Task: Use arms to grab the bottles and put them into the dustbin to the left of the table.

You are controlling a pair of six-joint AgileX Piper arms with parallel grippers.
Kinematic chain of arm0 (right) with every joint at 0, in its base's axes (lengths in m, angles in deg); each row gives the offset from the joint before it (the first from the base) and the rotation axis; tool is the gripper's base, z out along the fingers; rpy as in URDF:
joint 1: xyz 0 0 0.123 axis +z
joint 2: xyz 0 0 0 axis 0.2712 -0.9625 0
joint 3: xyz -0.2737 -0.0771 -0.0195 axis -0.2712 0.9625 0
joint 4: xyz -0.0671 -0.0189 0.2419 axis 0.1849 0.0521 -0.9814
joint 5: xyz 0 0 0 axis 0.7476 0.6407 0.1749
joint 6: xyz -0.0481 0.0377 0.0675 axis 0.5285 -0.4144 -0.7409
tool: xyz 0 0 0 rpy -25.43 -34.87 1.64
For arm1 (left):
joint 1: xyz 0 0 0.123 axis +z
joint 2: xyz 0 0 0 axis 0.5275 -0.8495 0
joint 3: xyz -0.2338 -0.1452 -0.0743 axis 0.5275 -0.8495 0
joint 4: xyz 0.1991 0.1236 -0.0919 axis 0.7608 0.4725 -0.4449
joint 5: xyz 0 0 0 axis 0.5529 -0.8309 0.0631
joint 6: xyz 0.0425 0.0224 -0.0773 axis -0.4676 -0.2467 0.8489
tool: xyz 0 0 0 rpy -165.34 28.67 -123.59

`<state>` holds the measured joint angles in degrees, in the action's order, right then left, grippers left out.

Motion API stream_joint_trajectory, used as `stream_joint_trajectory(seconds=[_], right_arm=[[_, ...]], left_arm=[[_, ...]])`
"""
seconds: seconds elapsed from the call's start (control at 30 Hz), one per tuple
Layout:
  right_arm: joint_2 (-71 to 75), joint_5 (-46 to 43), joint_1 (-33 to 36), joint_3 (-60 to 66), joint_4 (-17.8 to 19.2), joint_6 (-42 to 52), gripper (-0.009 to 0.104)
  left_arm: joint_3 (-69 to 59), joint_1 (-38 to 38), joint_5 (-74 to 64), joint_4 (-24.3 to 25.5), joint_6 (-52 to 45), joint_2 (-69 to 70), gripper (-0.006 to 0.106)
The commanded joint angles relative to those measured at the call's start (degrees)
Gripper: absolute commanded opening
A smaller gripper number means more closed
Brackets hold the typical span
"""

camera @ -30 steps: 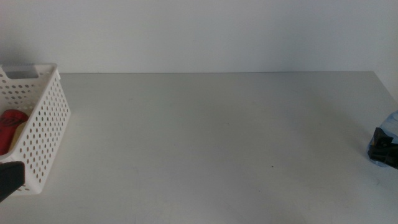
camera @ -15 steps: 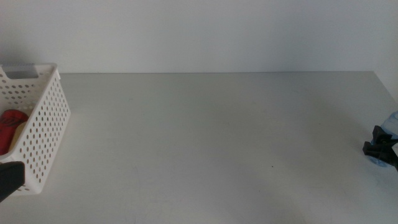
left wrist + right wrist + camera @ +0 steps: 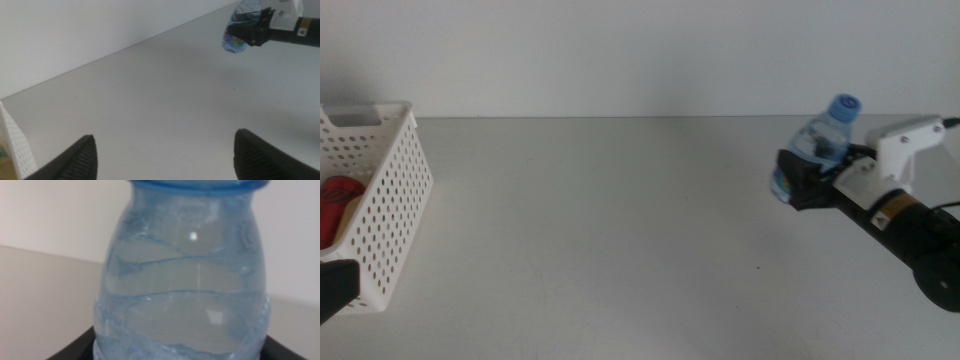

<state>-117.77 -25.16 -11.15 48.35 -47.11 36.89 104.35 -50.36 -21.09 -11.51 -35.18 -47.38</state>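
A small clear water bottle (image 3: 817, 142) with a blue cap hangs above the table (image 3: 640, 230) at the right, tilted. My right gripper (image 3: 807, 172) is shut on its lower body. That bottle (image 3: 182, 290) fills the right wrist view, with the dark jaws at its base. The left wrist view shows the same bottle (image 3: 240, 27) far off in the right gripper (image 3: 252, 33). My left gripper (image 3: 165, 155) stands open high at the left, near the dustbin (image 3: 382, 210). A red can (image 3: 338, 205) lies inside the dustbin.
The white perforated dustbin stands at the table's left edge. A pale wall rises behind the table's far edge (image 3: 670, 117). A corner of the basket (image 3: 15, 145) shows in the left wrist view.
The right arm has come in from the right edge toward the table's middle, lifting the water bottle off the table. The left gripper has not moved.
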Motion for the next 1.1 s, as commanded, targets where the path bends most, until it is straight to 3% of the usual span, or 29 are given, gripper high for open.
stream_joint_trajectory(seconds=[0.0, 0.17, 0.3, 0.53, 0.7, 1.07], right_arm=[[3.28, -6.62, 4.97, -7.37, 6.67, -3.28, -0.001], [-0.09, 8.36, 17.02, -21.73, 17.06, -7.47, -0.001], [-5.43, 11.50, 22.35, -30.82, 20.83, -11.49, -0.001], [-13.91, 13.20, 24.50, -40.14, 21.07, -16.92, -0.001], [-15.22, 14.95, 24.55, -40.35, 18.63, -15.45, -0.001], [-15.97, 19.19, 24.55, -40.22, 18.91, -15.50, 0.002]], left_arm=[[1.37, -0.29, 4.10, -1.06, 0.57, -0.86, 0.094], [1.37, -0.29, 4.10, -1.06, 0.57, -0.86, 0.094], [1.37, -0.29, 4.10, -1.06, 0.57, -0.86, 0.094], [1.37, -0.29, 4.10, -1.06, 0.57, -0.86, 0.094], [1.37, -0.29, 4.10, -1.06, 0.57, -0.86, 0.094], [1.37, -0.29, 4.10, -1.06, 0.57, -0.86, 0.094]])
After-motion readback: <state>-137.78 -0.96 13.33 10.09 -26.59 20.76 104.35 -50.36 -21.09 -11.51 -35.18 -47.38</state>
